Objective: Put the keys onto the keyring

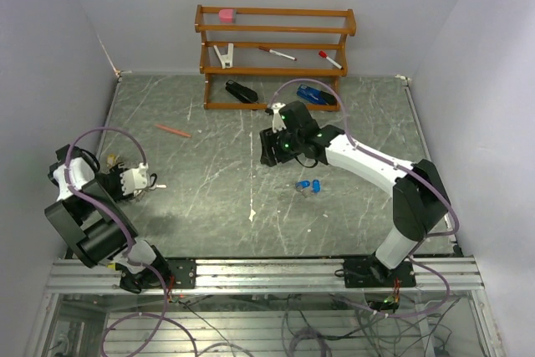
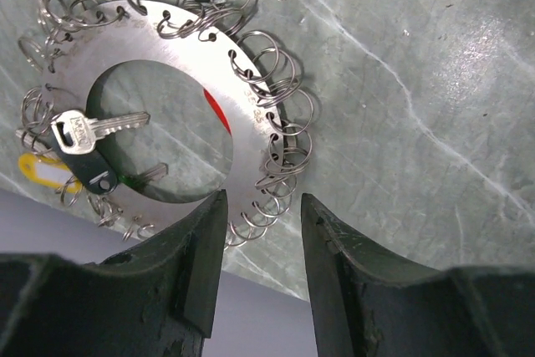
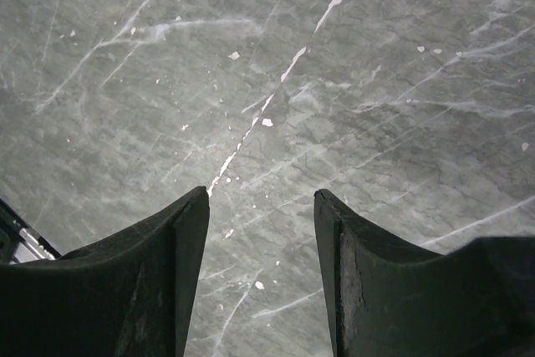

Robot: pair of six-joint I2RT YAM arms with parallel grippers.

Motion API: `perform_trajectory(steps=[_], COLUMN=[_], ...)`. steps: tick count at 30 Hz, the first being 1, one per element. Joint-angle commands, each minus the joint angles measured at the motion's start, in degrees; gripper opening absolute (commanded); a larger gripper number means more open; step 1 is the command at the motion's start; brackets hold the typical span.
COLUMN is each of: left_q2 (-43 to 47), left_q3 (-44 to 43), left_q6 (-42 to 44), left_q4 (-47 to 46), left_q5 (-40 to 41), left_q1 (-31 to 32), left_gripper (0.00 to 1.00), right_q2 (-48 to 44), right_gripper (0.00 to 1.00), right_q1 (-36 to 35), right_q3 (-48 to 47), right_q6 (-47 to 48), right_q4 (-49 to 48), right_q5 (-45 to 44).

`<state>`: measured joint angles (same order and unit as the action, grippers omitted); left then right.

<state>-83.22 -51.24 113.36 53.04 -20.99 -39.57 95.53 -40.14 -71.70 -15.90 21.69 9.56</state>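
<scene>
While outstretched, right gripper [image 3: 261, 198] (parted), pointing down

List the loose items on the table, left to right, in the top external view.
keyring → red pencil → black stapler → blue-tagged keys. The blue stapler is left out: it lies level with the keys from left to right.
</scene>
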Motion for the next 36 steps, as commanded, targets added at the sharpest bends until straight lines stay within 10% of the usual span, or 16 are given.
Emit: perform_trajectory(steps=[1,19,30,36], left_q2=[-1.50,-4.70,-0.56,3.03], left_q3=[1.40,0.79,1.18,1.26], left_q6=[3.12,3.25,3.19,2.43], left_q4=[-0.92,-3.45,0.48,4.12], left_q5=[1.19,0.63,-1.84,-4.83], left_q1=[-0.53,-0.53,-0.54,-0.52], left_gripper=[0.51,0.40,0.07,0.07], right_q2=[1.87,5.02,4.54,3.62], right_gripper=[0.53,0.53,0.52,0.52], right_q1=[-0.98,-1.80,-1.88,-2.12], right_q3=[-2.63,-5.14,-4.53,-3.85], right_q6=[-0.20,0.52,0.09,0.08], right_q4=[1.02,2.38,2.38,2.32], right_q5=[-1.06,-1.94,-2.32,-2.87])
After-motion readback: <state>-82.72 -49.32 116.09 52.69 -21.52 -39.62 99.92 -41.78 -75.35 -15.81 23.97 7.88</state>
